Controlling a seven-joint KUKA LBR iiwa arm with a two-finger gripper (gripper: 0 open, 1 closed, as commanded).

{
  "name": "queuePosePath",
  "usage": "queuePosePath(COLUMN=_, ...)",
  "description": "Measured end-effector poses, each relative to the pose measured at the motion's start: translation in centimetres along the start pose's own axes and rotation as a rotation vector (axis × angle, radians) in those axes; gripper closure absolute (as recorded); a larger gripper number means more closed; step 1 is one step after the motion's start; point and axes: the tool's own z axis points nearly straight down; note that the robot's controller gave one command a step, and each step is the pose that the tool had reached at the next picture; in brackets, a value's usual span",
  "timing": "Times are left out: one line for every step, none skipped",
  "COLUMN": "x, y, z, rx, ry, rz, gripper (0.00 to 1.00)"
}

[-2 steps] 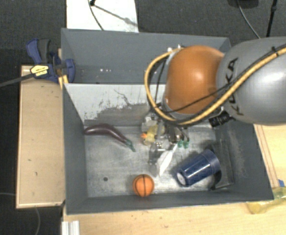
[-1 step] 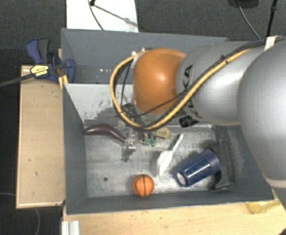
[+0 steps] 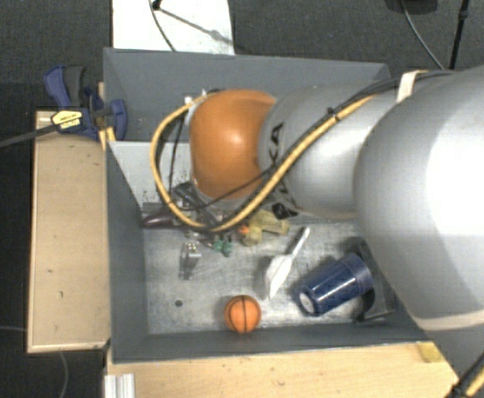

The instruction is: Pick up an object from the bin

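Grey metal bin [image 3: 130, 305], floor speckled; dark floor [image 3: 26, 40] around it. Gripper [image 3: 191, 257] low, left of centre; parted or closed, unclear. 1 orange ball [image 3: 244, 313] and 1 blue mug [image 3: 336, 286] near.

- The thick grey arm [image 3: 391, 156] reaches in from the right and angles downward.
- An orange cover [image 3: 229, 143] caps its wrist, and a yellow cable [image 3: 225, 218] loops around it.
- The gripper [image 3: 191, 254] hangs low beneath the cover.

The grey metal bin [image 3: 128, 293] is lit from above; glare is seen on the rounded silver arm [image 3: 441, 181] at three o'clock, and shadow is cast beneath it.
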Motion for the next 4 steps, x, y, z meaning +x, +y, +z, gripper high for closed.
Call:
queuePosePath(x=-2.2, y=-3.6, z=0.3, rx=0.0, ry=-0.006, rz=0.208, gripper=0.0)
queuePosePath(x=-2.6, y=-3.3, z=5.9, rx=0.002, ry=-0.001, rz=0.065, gripper=0.0)
queuePosePath(x=-2.4, y=-2.7, z=5.5, rx=0.0, ry=-0.004, rz=0.71, gripper=1.0)
queuePosePath(x=-2.4, y=-2.7, z=5.5, rx=0.0, ry=-0.004, rz=0.71, gripper=1.0)
